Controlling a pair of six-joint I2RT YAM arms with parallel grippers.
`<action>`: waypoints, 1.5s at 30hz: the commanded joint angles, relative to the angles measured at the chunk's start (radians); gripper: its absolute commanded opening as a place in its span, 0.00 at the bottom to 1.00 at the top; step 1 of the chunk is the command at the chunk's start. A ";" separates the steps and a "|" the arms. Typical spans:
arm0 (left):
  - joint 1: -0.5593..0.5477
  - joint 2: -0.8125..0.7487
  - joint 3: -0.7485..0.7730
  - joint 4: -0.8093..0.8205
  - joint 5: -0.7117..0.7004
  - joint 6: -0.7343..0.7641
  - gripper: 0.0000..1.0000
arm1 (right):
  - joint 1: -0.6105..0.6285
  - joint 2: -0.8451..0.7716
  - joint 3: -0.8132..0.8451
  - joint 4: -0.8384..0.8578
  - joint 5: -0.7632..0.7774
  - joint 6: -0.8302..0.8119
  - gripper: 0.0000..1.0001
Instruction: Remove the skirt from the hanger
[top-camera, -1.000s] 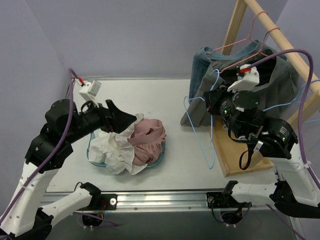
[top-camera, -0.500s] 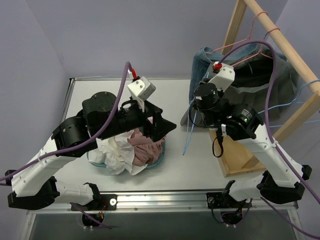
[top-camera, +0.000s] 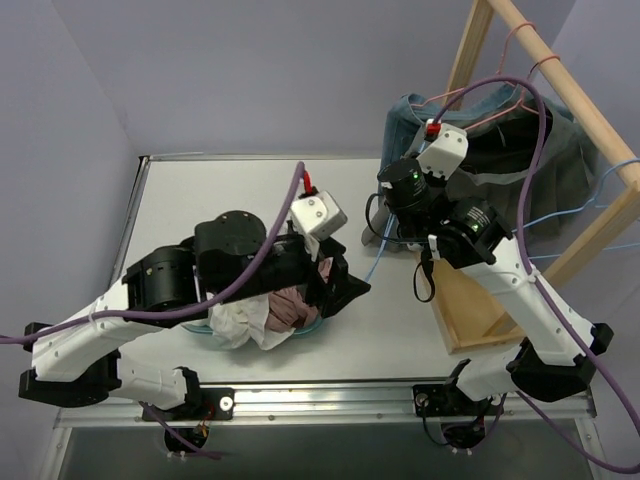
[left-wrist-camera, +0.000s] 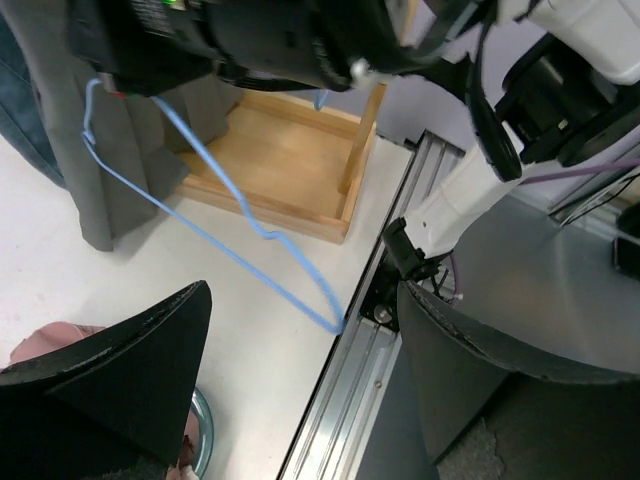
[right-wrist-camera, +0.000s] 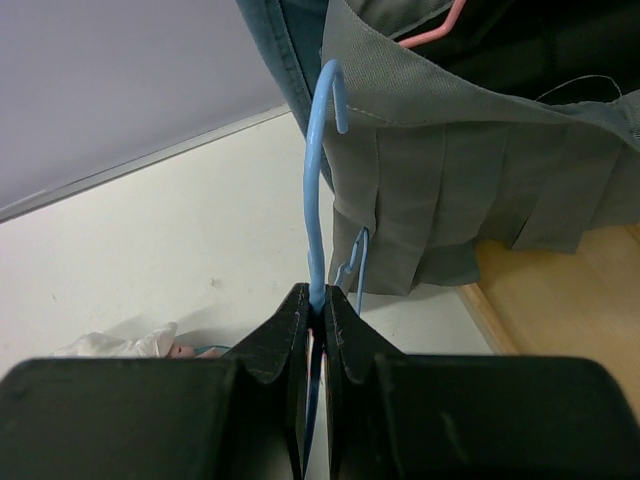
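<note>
One grey pleated skirt (right-wrist-camera: 450, 170) hangs from the wooden rack (top-camera: 560, 75), a pink hanger (right-wrist-camera: 430, 32) showing at its top. Just in front of the rack, a bare blue hanger (right-wrist-camera: 318, 200) is pinched near its hook by the right gripper (right-wrist-camera: 314, 310), jaws closed tight on the wire. Left gripper (left-wrist-camera: 300, 300) hovers left of the rack over a heap of clothes (top-camera: 265, 312), jaws spread wide and holding nothing.

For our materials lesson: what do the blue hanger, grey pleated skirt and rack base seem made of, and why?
Blue hanger: probably coated wire, perhaps plastic; thin, smooth, bent rod.
Grey pleated skirt: matte woven cloth; fine weave, stitched pleats.
Rack base: pale bare wood; grain shows.
</note>
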 joint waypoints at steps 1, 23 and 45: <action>-0.053 0.053 0.061 -0.023 -0.091 0.053 0.84 | -0.008 0.022 0.035 0.004 0.029 0.012 0.00; -0.110 0.225 0.154 -0.196 -0.394 0.061 0.25 | -0.016 -0.027 0.122 -0.001 -0.116 -0.006 0.00; -0.011 -0.020 0.077 -0.153 -0.253 0.065 0.02 | -0.015 -0.339 0.156 0.157 -0.600 -0.095 1.00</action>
